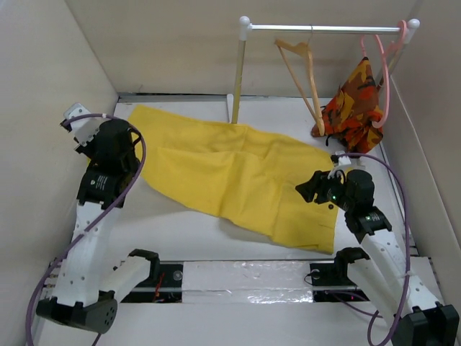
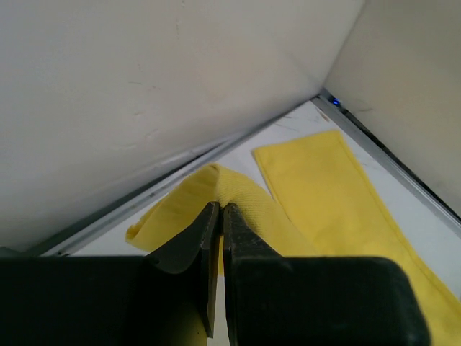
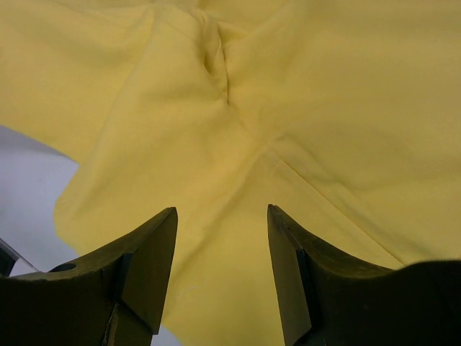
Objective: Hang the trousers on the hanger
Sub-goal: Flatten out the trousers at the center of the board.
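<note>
The yellow trousers (image 1: 230, 173) lie spread flat across the middle of the table, legs running to the back left. The wooden hanger (image 1: 302, 68) hangs by its hook from the rail at the back, apart from both arms. My left gripper (image 1: 135, 149) is at the leg ends by the left wall. Seen from the left wrist, it (image 2: 220, 209) is shut on a raised fold of the trousers (image 2: 245, 202). My right gripper (image 1: 307, 190) hovers over the waist end. In the right wrist view it (image 3: 222, 213) stands open, with only the trousers (image 3: 288, 94) below.
A metal rail (image 1: 324, 29) on a pale post (image 1: 238, 72) stands at the back. A thin pink hanger (image 1: 385, 79) and an orange-red patterned garment (image 1: 353, 104) hang at its right end. Walls (image 2: 144, 86) enclose the table on three sides.
</note>
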